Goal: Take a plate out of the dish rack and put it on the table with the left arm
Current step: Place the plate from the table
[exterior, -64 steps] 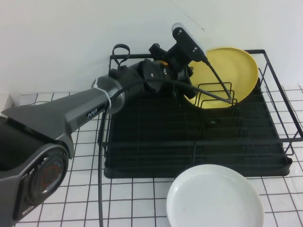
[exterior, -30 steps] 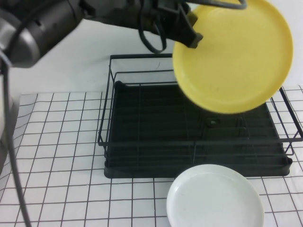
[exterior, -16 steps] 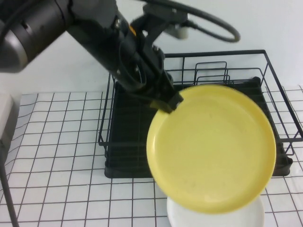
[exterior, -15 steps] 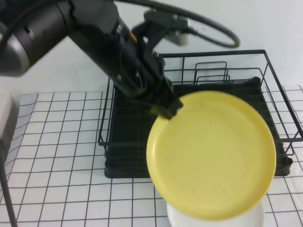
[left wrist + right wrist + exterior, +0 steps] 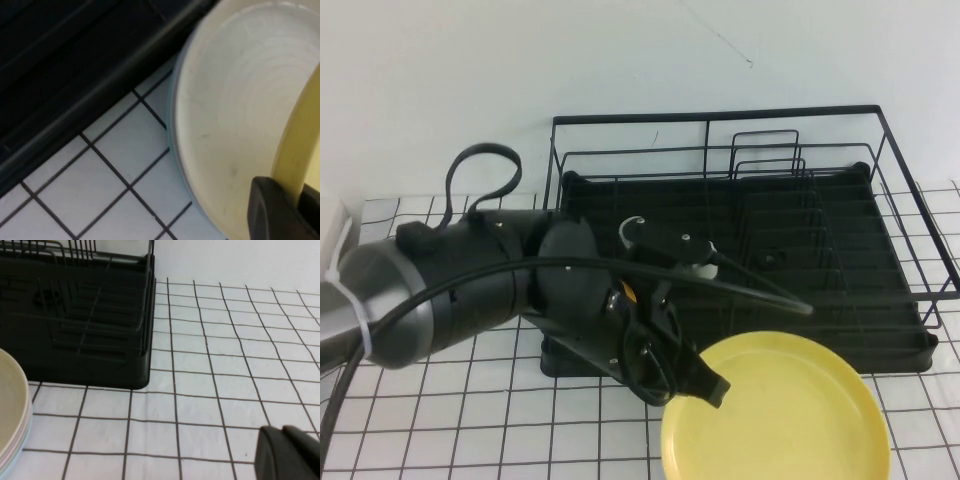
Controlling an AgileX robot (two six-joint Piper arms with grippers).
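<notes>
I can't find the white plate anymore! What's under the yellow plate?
Under the yellow plate, which the left gripper pinches shut by its rim, sits the white plate. From above it is fully covered; the left wrist view shows it. The right gripper waits beside the dish rack.

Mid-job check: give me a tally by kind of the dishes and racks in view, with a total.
Round plates: 4, a plain yellow plate held by the left gripper and a stack of white, pink and blue plates under it
Black wire dish rack: 1
Total: 5
</notes>
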